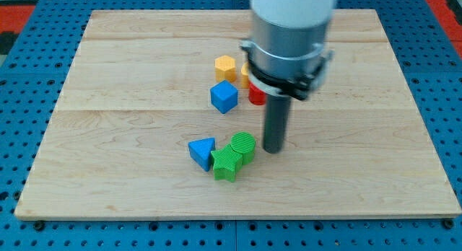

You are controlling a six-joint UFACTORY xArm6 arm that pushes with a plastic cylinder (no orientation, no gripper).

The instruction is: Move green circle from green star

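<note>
Tip (pixel 273 149) just right of green circle (pixel 244 145)

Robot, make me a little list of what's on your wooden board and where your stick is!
board: wooden board on a blue pegboard
green circle: touching the green star, up and to its right
blue triangle: just left of the green pair
blue cube: nearer the view's top
yellow block: above the blue cube
red block: partly hidden behind my arm
my tip: just right of the green circle, small gap
</note>
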